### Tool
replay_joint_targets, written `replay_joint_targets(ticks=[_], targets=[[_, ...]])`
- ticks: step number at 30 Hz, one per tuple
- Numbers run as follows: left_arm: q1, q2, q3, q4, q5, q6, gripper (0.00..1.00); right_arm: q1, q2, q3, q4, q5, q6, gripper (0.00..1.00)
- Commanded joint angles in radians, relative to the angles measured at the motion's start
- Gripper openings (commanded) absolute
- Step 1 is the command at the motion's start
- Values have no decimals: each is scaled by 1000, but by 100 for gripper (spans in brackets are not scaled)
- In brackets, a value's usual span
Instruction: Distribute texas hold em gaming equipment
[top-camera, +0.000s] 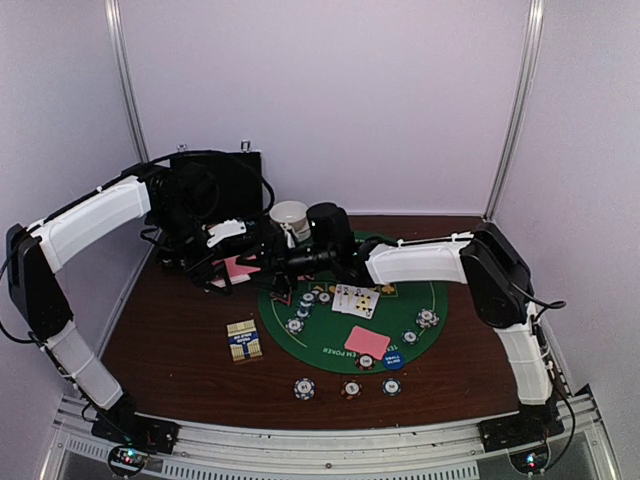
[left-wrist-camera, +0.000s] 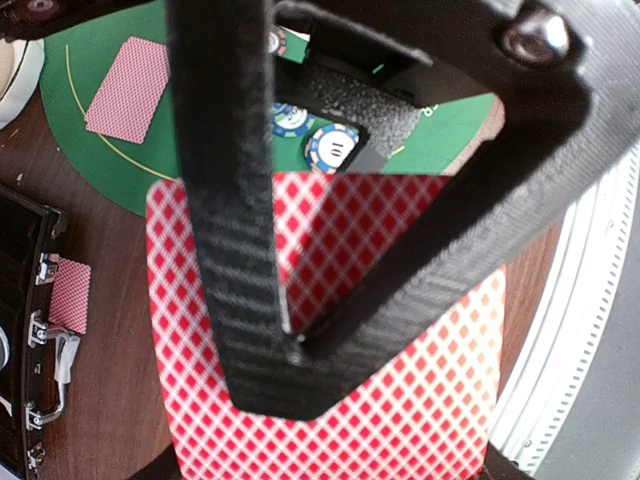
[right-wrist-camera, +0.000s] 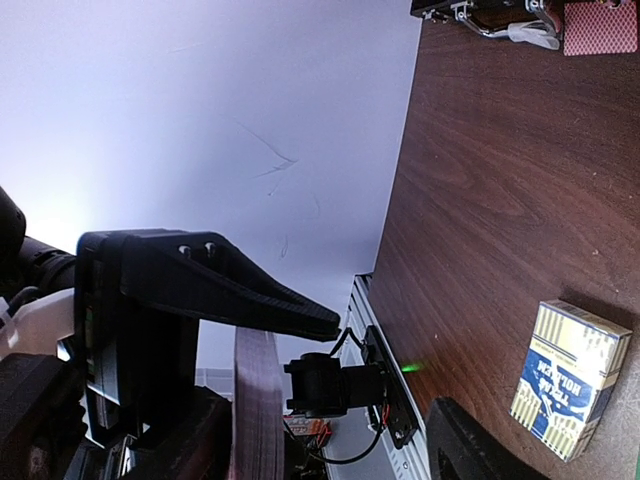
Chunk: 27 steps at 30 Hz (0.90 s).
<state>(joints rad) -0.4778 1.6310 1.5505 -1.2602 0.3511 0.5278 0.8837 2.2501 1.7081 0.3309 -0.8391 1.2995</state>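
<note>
My left gripper (top-camera: 236, 264) is shut on a stack of pink-backed cards (left-wrist-camera: 400, 400), held above the table's left side, just off the green mat (top-camera: 330, 345). My right gripper (top-camera: 287, 264) is open right beside it. In the right wrist view (right-wrist-camera: 388, 368) the stack's edge (right-wrist-camera: 256, 400) shows under its upper finger. On the mat lie face-up cards (top-camera: 355, 300), two pink-backed cards (top-camera: 367, 341), a blue disc (top-camera: 392, 360) and striped chips (top-camera: 427, 318). Three more chips (top-camera: 351, 388) lie off the mat at the front. In the left wrist view, a pink-backed card (left-wrist-camera: 70, 295) lies by the case.
A blue and gold card box (top-camera: 244, 341) stands on the wood left of the mat and also shows in the right wrist view (right-wrist-camera: 570, 380). A black case (top-camera: 215, 190) sits at the back left, and a white cup stands behind the mat.
</note>
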Motion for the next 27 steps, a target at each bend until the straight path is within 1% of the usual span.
replay_joint_targets(ticks=[1, 3, 7, 18, 27], targets=[[-2, -17, 17, 12, 9, 12, 0, -8, -55, -14, -53, -10, -34, 65], [-2, -17, 14, 13, 6, 14, 0, -9, -61, -12, -51, -17, -30, 60], [-2, -17, 4, 15, -6, 16, 0, -11, -65, -10, -28, -29, -6, 55], [-2, -20, -9, 24, -18, 24, 0, -11, -60, 16, 16, -48, 47, 51], [-2, -23, -24, 32, -31, 27, 0, -26, -86, -14, 22, -57, 49, 40]])
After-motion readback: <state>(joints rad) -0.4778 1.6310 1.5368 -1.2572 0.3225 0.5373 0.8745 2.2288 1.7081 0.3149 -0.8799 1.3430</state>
